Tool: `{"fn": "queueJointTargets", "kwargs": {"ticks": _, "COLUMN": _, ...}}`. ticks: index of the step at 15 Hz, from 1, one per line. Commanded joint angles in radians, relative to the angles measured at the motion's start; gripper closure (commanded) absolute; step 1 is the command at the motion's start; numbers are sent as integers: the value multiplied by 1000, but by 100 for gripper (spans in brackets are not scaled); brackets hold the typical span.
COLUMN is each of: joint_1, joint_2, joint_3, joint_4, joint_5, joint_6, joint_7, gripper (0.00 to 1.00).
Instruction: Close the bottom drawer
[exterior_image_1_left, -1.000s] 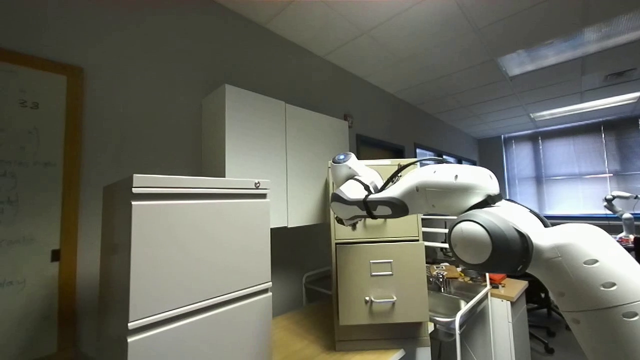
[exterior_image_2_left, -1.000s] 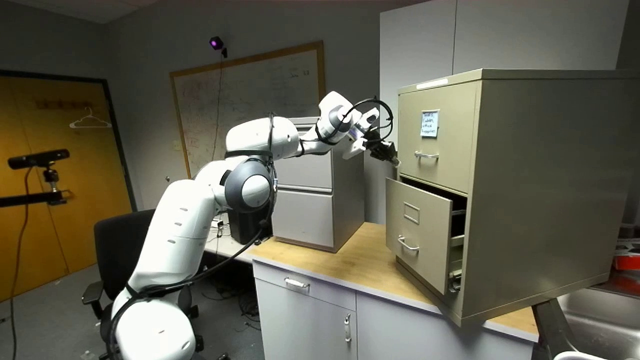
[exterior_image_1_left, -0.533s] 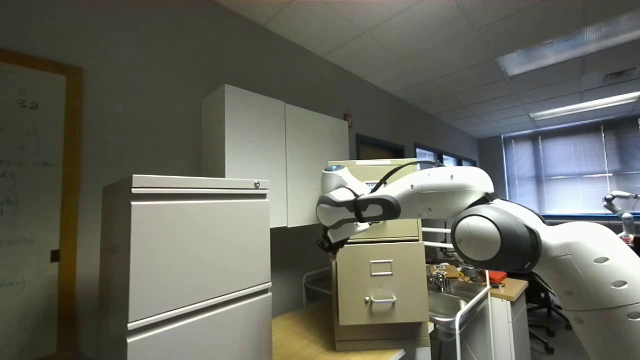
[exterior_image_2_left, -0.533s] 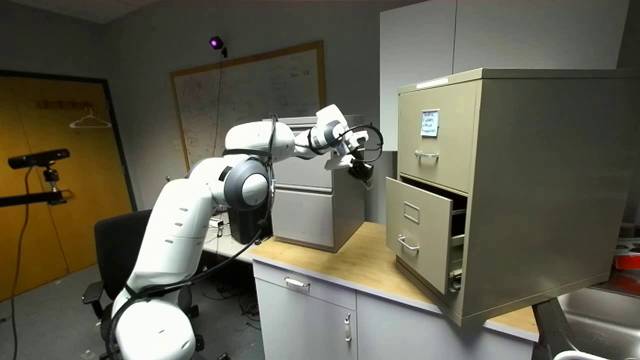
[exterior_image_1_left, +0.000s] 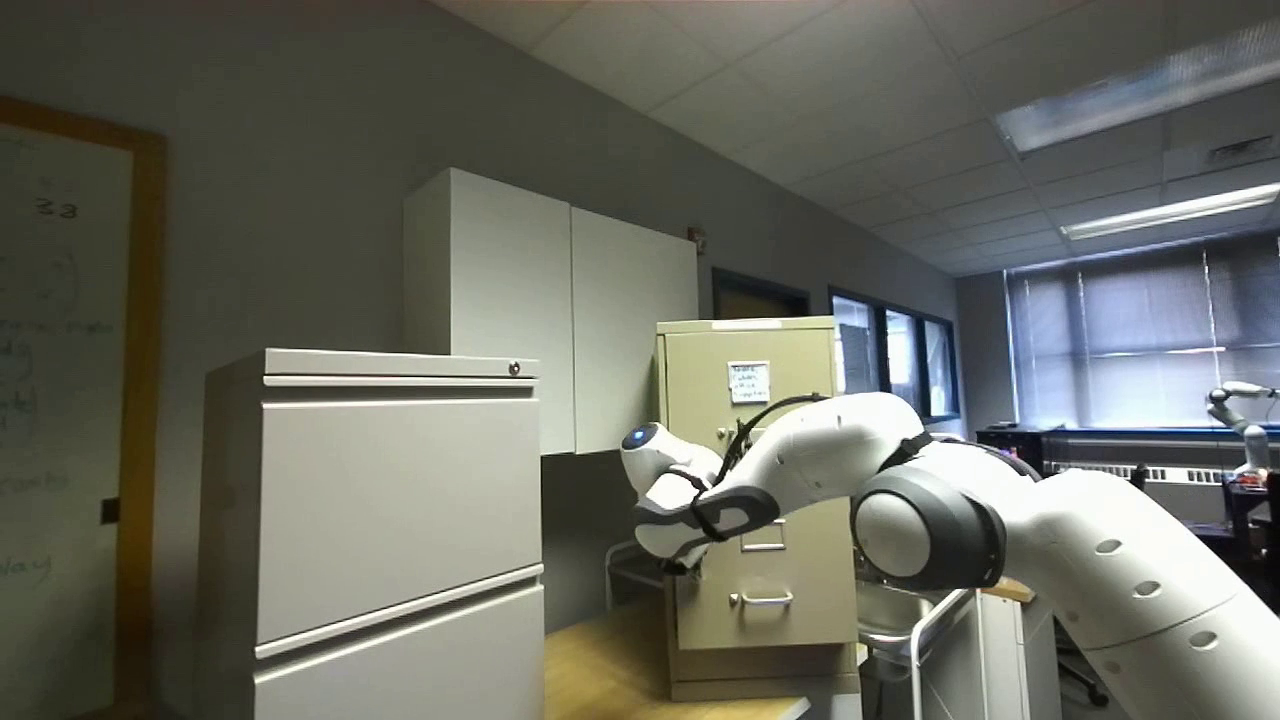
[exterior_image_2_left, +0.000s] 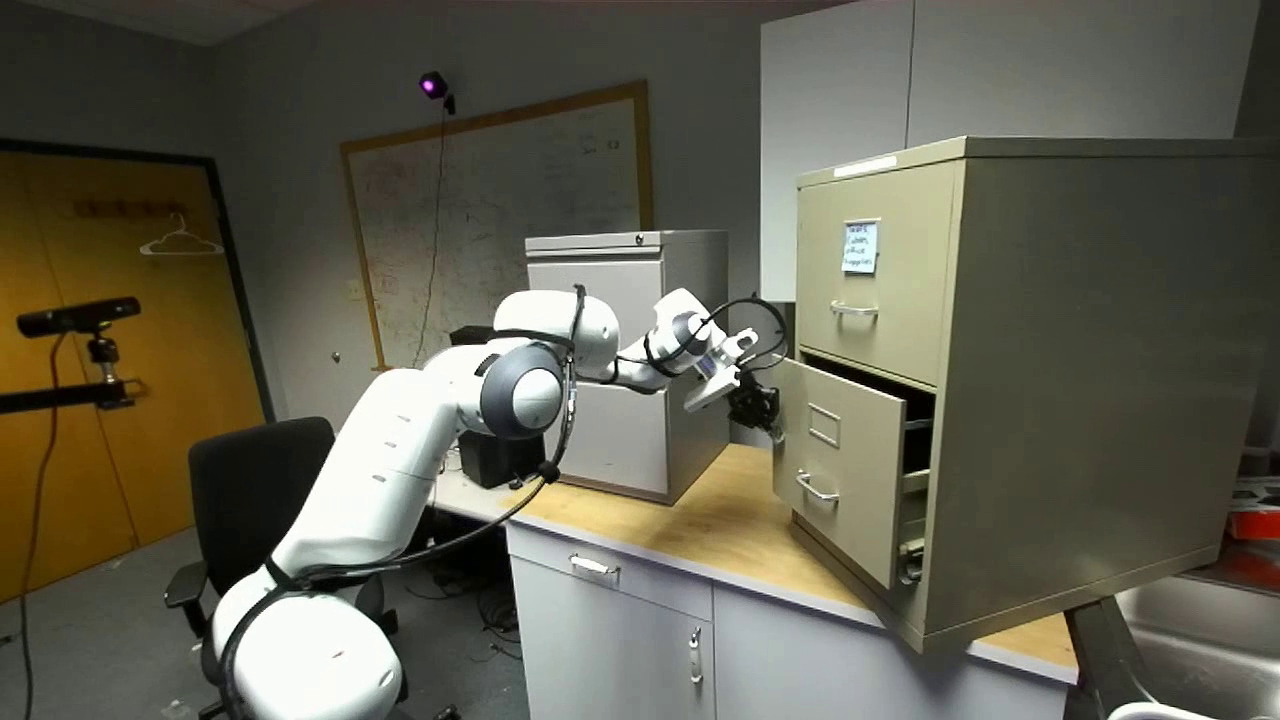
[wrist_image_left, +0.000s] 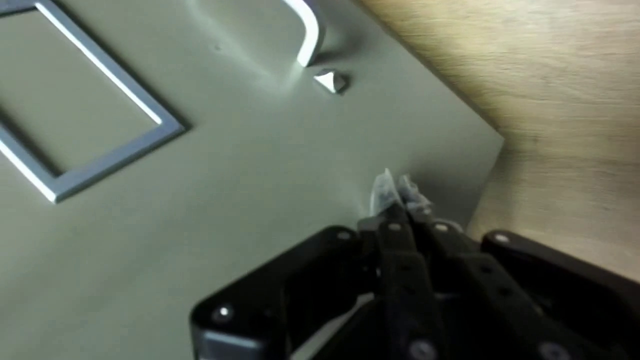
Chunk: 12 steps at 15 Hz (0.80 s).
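The bottom drawer (exterior_image_2_left: 850, 500) of the beige cabinet is pulled partway out, with a dark gap above it and its side showing. Its beige front (exterior_image_1_left: 765, 628) has a label frame and a handle, and also fills much of the wrist view (wrist_image_left: 235, 170). My gripper (exterior_image_2_left: 777, 432) is at the drawer front's edge on the side of the grey cabinet. In the wrist view its fingertips (wrist_image_left: 398, 192) are together, with nothing seen between them. They are very close to the front; I cannot tell if they touch it. In an exterior view the wrist mostly hides the gripper (exterior_image_1_left: 682, 567).
The upper drawer (exterior_image_2_left: 880, 270) with a paper label is shut. A light grey cabinet (exterior_image_2_left: 610, 440) stands beside the arm on the wooden countertop (exterior_image_2_left: 720, 520). A wall cabinet (exterior_image_1_left: 510, 310) hangs behind. A sink (exterior_image_1_left: 890, 612) lies beyond the beige cabinet.
My gripper has come down from the upper drawer's height, first backing away and then moving in against the lower drawer front's height. The bottom drawer has not visibly moved.
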Motion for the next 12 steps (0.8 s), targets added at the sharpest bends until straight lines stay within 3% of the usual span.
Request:
{"fn": "queueJointTargets", "kwargs": {"ticks": 1, "joint_1": 18, "joint_2": 157, "joint_3": -124, "joint_4": 213, "joint_5": -70, "joint_6": 6, "joint_7": -53, "gripper": 100}}
{"fn": "queueJointTargets", "kwargs": {"ticks": 7, "joint_1": 27, "joint_2": 238, "joint_3": -212, "joint_4": 383, "joint_5": -95, "joint_6": -53, "joint_7": -18, "gripper": 100}}
{"fn": "queueJointTargets", "kwargs": {"ticks": 12, "joint_1": 11, "joint_2": 282, "joint_3": -240, "joint_4": 521, "joint_5": -81, "joint_6": -149, "joint_7": 23, "gripper": 100}}
